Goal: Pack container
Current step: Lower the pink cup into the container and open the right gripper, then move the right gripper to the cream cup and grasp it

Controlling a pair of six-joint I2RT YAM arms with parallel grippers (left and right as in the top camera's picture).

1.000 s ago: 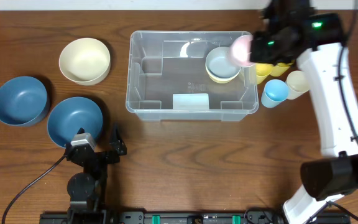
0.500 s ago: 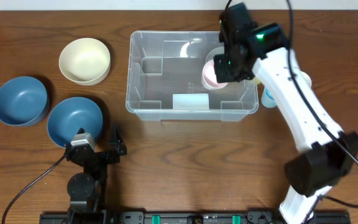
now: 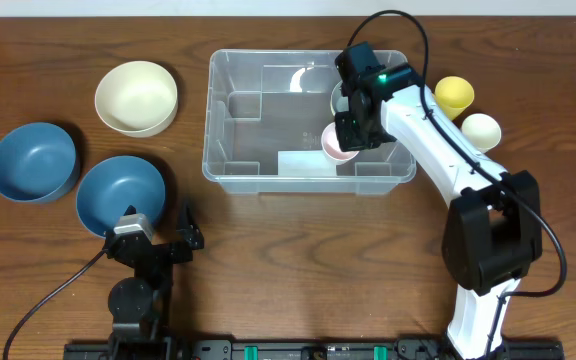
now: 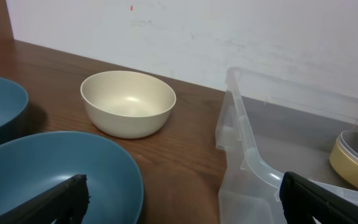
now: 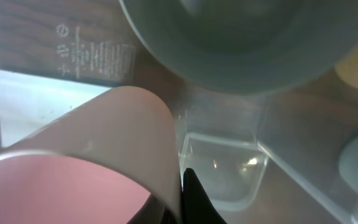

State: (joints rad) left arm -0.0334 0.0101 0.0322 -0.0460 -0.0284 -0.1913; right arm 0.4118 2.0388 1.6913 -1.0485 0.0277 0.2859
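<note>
Toward the far middle of the counter (image 3: 268,260) stood the container (image 3: 230,120), a clear bin with rounded corners and a thick rim. The right hand (image 3: 351,128) reached down into its right half, pinched shut on the rim of a pink cup (image 3: 338,145), with one dark finger (image 5: 192,193) against the cup wall. Just beyond the cup, inside the bin, sat a grey-blue bowl (image 5: 247,37) nested in a pale yellow bowl (image 4: 347,163), and the right arm hid most of both from overhead.

Outside the bin, to its right, stood a yellow cup (image 3: 455,95) and a cream cup (image 3: 482,128), close together. To the left lay a cream bowl (image 3: 136,97), well apart from the bin, and nearer still two blue bowls (image 3: 33,160), almost touching. The left hand (image 3: 158,232) was held level well above the counter, just beside the nearer blue bowl (image 3: 120,192), spread wide with nothing in it.

A whitish label patch (image 3: 306,163) lay on the bin's floor and looked blank. Beside it, moulded symbols and fine print (image 5: 95,56) were too small to read.

Underneath was dark brown wood grain. A plain white wall (image 4: 229,31) rose behind, bearing a tiny red mark (image 4: 131,8).
</note>
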